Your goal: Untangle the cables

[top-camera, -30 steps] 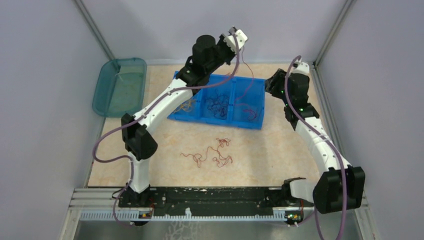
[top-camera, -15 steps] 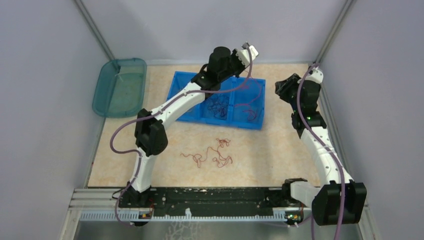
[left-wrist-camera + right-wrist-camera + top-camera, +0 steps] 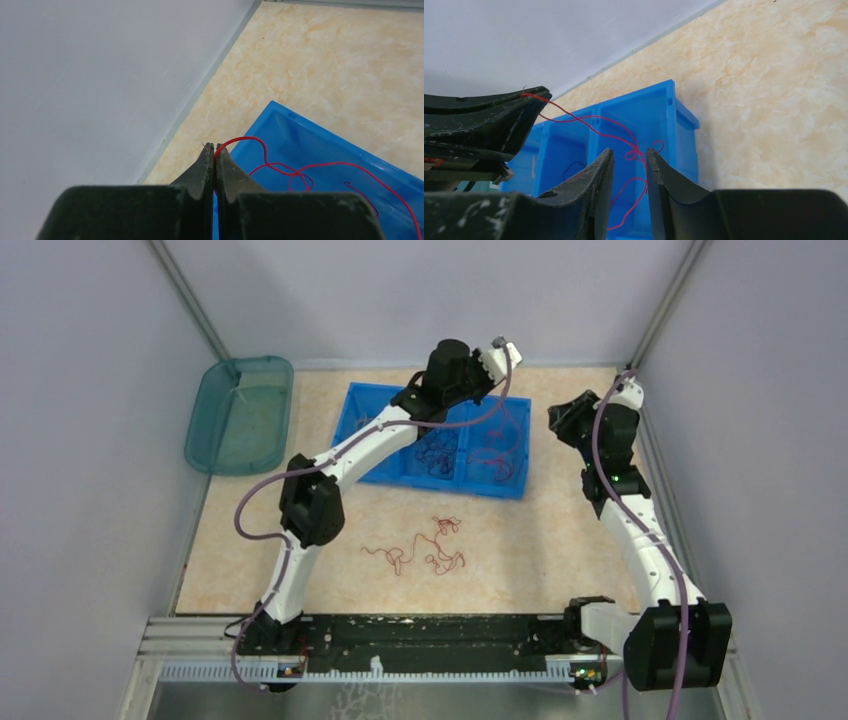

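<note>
Red cable (image 3: 243, 138) pinched at its end in left gripper (image 3: 215, 154), jaws pressed together; strand trails into blue bin (image 3: 310, 140). Right gripper (image 3: 630, 151) slightly apart, strand showing between jaws. More cables (image 3: 420, 548) loose on table (image 3: 560, 530).

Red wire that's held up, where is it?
Left wrist view: red wire pinched in the left gripper by the blue bin's far edge, trailing into it.

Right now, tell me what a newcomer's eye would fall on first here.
The left gripper, shut on a thin red cable, holds it above the blue bin at the far middle of the table, and the cable trails down into the bin. The right gripper faces it, jaws apart, with the cable's knot showing between them. Nearer the arms, a loose red tangle lies on the table in front of the bin.
</note>
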You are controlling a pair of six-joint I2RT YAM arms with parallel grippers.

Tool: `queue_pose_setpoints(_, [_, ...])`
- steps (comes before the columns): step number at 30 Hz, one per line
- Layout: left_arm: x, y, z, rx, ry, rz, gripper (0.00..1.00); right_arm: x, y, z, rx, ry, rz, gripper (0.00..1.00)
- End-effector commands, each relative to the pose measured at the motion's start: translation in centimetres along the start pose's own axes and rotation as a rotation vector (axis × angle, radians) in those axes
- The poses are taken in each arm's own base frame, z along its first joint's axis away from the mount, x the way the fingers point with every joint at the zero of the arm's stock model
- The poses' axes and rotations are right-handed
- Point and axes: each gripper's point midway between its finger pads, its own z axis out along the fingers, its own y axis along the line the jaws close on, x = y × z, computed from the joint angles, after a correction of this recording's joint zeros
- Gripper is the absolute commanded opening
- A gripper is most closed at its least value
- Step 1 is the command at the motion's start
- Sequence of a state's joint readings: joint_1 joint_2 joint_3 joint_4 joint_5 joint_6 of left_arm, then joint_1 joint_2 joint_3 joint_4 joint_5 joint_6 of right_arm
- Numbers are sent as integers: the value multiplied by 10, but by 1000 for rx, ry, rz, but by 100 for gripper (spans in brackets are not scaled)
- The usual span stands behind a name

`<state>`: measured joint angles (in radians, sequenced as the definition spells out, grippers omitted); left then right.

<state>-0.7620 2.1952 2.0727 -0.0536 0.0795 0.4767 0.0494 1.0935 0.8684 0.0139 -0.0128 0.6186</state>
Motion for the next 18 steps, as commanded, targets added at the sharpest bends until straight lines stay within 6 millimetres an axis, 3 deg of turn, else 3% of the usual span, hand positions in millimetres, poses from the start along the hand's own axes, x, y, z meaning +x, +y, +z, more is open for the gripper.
queue_pose_setpoints(1, [19,-20,13,94,44,30,9,-18,9,0,-33,-57,-3,31])
queue_pose_setpoints(4, [35,-28,14,127,81,58,19,-16,10,1,-39,-52,-4,31])
queue_pose_setpoints(10, [43,-43,10,220,108,80,54,-14,11,1,-50,-42,-6,30])
queue_pose_setpoints(14, [30,-47,1,272,101,81,80,-11,16,3,-75,-23,-18,31])
queue_pose_setpoints(17, [13,-50,-19,355,75,73,98,-4,18,5,-95,8,-14,31])
queue_pose_setpoints(18, [9,-50,-26,380,69,78,99,-1,18,5,-97,19,-11,31])
